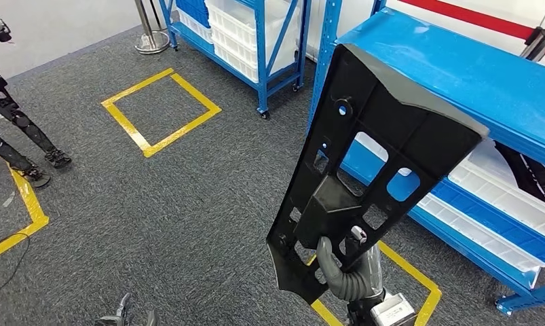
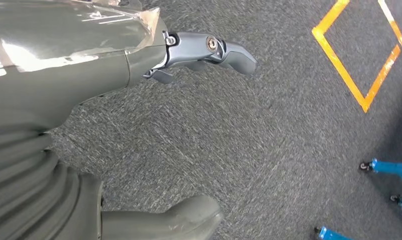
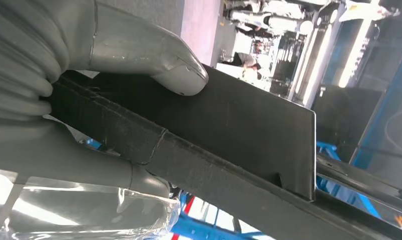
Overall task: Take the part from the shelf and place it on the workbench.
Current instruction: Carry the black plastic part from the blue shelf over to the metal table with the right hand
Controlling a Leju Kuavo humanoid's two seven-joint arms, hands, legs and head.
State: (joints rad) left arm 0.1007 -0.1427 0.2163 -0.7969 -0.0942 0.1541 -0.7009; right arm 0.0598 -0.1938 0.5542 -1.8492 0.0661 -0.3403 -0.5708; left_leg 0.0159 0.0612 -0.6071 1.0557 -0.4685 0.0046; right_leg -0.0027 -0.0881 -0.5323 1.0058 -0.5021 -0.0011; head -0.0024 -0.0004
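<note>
We grip the black part (image 1: 374,170) low in our right hand (image 1: 341,268), its long axis rising beside the blue shelf (image 1: 473,75). Our left hand (image 2: 198,50) hangs over the carpet, apparently empty with fingers apart.

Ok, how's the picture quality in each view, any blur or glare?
Head view: sharp, evenly lit, the black part crisp. Left wrist view: carpet smeared by motion blur, glare on the plastic wrap behind the left hand. Right wrist view: the right hand soft, background lights blown out.
</note>
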